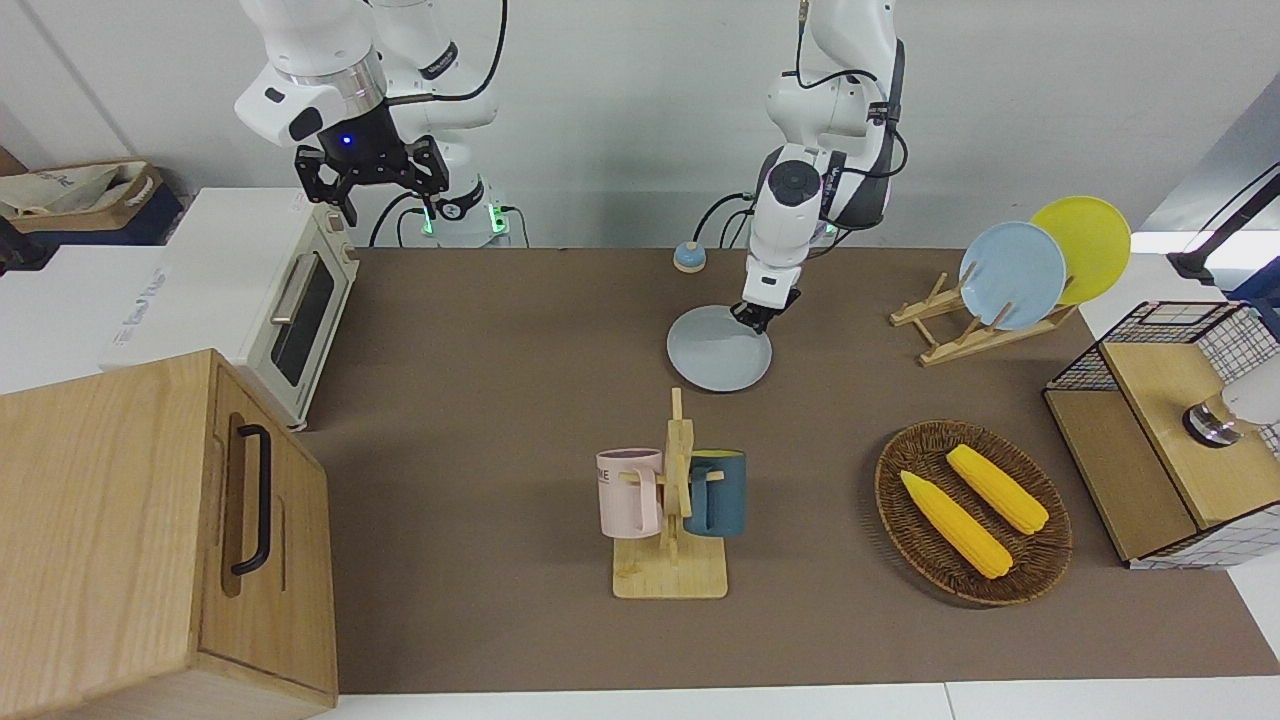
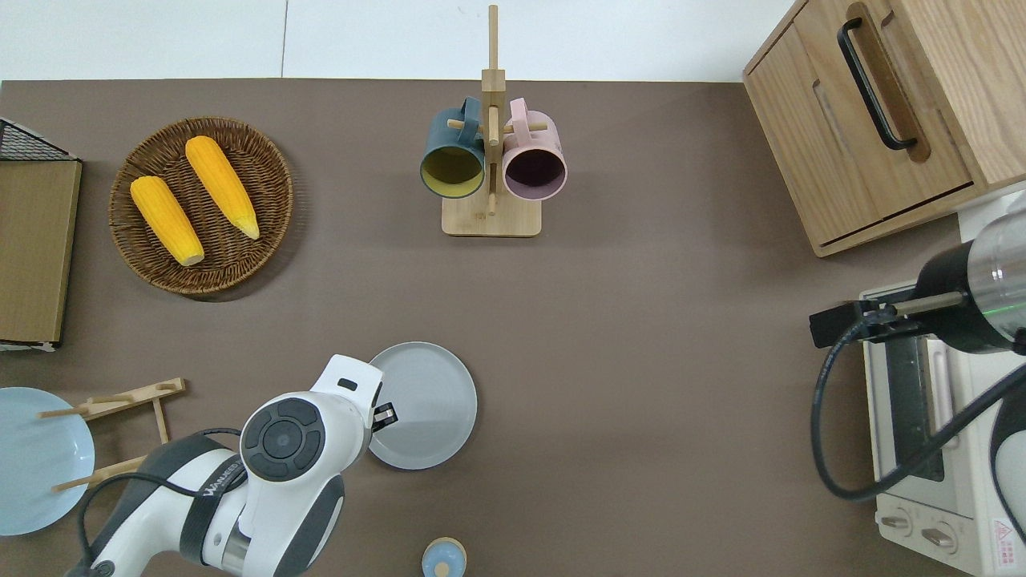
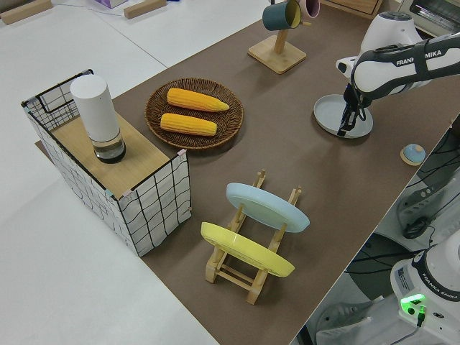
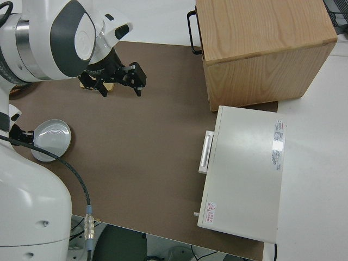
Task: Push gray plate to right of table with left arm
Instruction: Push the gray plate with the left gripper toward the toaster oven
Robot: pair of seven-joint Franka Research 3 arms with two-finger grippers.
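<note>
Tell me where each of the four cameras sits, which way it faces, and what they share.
Front: across the table, facing both arms; left gripper on the gray plate.
Overhead: straight down; left arm over the plate.
Left side: raised at the left arm's end, looking along the table.
Right side: above the parked right arm, gripper open.
All four show the plate.
</note>
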